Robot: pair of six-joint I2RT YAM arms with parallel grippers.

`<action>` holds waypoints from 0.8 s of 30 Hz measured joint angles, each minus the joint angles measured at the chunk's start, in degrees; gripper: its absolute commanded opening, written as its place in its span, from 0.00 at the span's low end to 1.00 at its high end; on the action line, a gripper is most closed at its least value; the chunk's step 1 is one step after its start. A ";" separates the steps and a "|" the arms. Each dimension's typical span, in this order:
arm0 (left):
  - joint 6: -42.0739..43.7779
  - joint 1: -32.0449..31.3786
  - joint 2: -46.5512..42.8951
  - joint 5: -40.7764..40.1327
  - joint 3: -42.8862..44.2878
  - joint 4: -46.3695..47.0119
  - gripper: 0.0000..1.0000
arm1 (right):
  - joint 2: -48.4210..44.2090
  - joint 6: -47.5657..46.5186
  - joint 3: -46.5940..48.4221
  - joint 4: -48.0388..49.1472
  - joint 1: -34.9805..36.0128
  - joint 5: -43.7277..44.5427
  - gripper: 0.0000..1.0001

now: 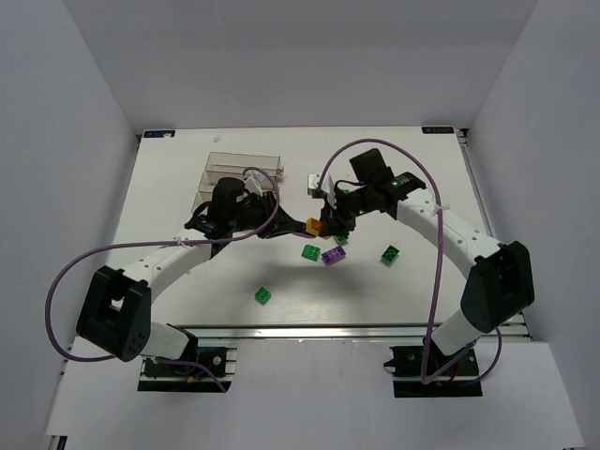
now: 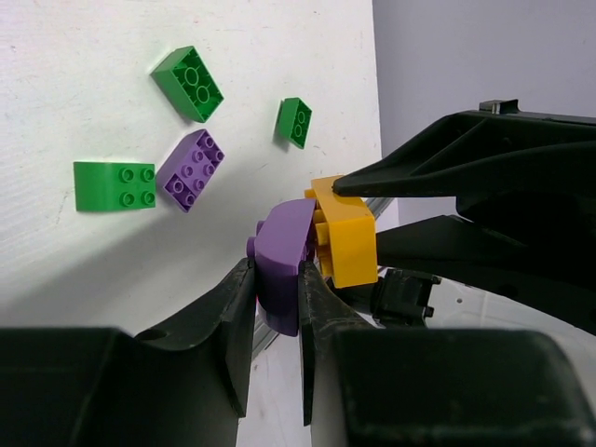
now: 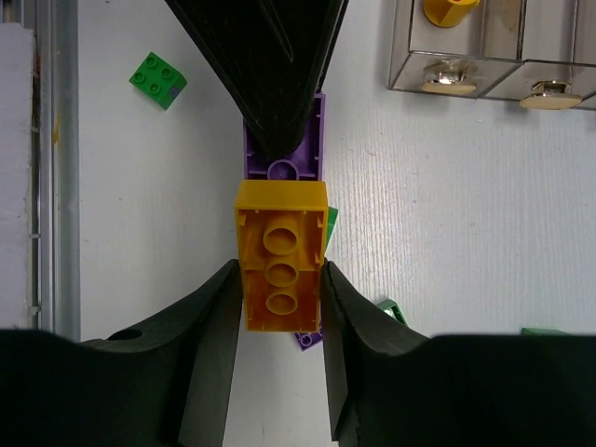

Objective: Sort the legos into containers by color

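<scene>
My left gripper [image 1: 298,223] [image 2: 277,284] is shut on a purple lego [image 2: 282,259]. My right gripper [image 1: 328,223] [image 3: 279,284] is shut on an orange-yellow lego [image 3: 279,268] [image 2: 344,233]. The two bricks are stuck together, held above the table's middle [image 1: 313,226]. In the right wrist view the purple lego [image 3: 307,149] sits just beyond the yellow one, under the left fingers [image 3: 265,65]. Loose legos lie below: green ones [image 1: 310,251] [image 1: 389,253] [image 1: 265,294] and a purple one [image 1: 332,255]. The clear containers [image 1: 239,172] [image 3: 484,56] stand behind the left gripper.
The right gripper's white camera is right of the containers. One bin holds a yellow piece [image 3: 447,9]. The left wrist view shows loose green legos [image 2: 189,82] [image 2: 115,184] [image 2: 294,121] and a purple one [image 2: 191,169]. White walls surround the table.
</scene>
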 measured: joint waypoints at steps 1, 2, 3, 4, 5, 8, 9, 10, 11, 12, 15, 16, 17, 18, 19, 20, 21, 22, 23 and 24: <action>0.33 0.00 0.00 -0.24 0.15 -0.48 0.13 | -0.02 0.17 0.00 0.07 0.00 0.11 0.00; 0.61 0.02 0.00 -0.59 0.39 -1.14 0.12 | 0.00 0.42 0.00 0.28 0.00 0.26 0.00; 0.94 0.07 -0.02 -1.09 0.66 -2.16 0.12 | -0.02 0.57 0.00 0.59 0.00 0.44 0.00; 1.31 0.17 -0.04 -1.79 0.94 -3.17 0.11 | 0.00 0.68 0.00 0.92 0.00 0.59 0.00; 1.97 0.39 -0.15 -3.37 1.29 -4.66 0.09 | 0.00 0.87 0.00 1.29 0.00 0.72 0.00; 4.17 0.66 -0.33 -9.27 3.98 -11.10 0.06 | -0.02 1.55 0.00 2.14 -0.07 1.27 0.00; 4.87 0.85 -0.33 -11.19 5.11 -13.03 0.05 | 0.00 1.81 0.00 2.32 -0.13 1.42 0.00; 5.62 1.18 -0.33 -13.64 6.51 -15.10 0.05 | 0.00 1.99 0.00 2.51 -0.24 1.55 0.00; 6.23 1.57 -0.33 -16.17 7.76 -16.76 0.03 | 0.00 2.16 0.00 2.71 -0.24 1.66 0.00; 6.95 1.99 -0.33 -19.39 8.90 -18.60 0.00 | 0.00 2.27 0.00 2.95 -0.24 1.70 0.00; 8.28 4.22 0.02 -26.56 12.07 -20.92 0.00 | 0.00 2.54 0.00 3.41 -0.35 1.75 0.00; 8.66 5.11 0.48 -28.79 13.00 -21.29 0.00 | 0.00 2.58 0.00 3.39 -0.35 1.75 0.00; 9.05 5.90 1.22 -30.53 14.03 -21.66 0.00 | 0.00 2.62 0.00 3.41 -0.35 1.75 0.00; 9.29 6.71 2.23 -32.00 15.10 -21.90 0.00 | 0.00 2.62 0.00 3.41 -0.35 1.75 0.00; 9.68 7.54 3.72 -33.31 16.31 -21.88 0.00 | 0.00 2.62 0.00 3.41 -0.35 1.77 0.00; 10.01 8.31 5.51 -34.47 17.62 -21.84 0.00 | 0.00 2.62 0.00 3.41 -0.35 1.81 0.00; 10.36 9.03 7.52 -35.43 18.99 -21.86 0.00 | 0.00 2.62 0.00 3.41 -0.35 1.86 0.00; 10.64 9.70 9.57 -36.22 20.22 -21.77 0.00 | 0.00 2.62 0.00 3.41 -0.35 1.88 0.00; 10.95 10.19 11.61 -36.85 21.27 -21.62 0.00 | 0.02 2.62 0.00 3.43 -0.35 1.92 0.00; 11.17 10.64 13.40 -37.46 22.01 -21.46 0.00 | 0.04 2.62 0.00 3.43 -0.35 1.95 0.00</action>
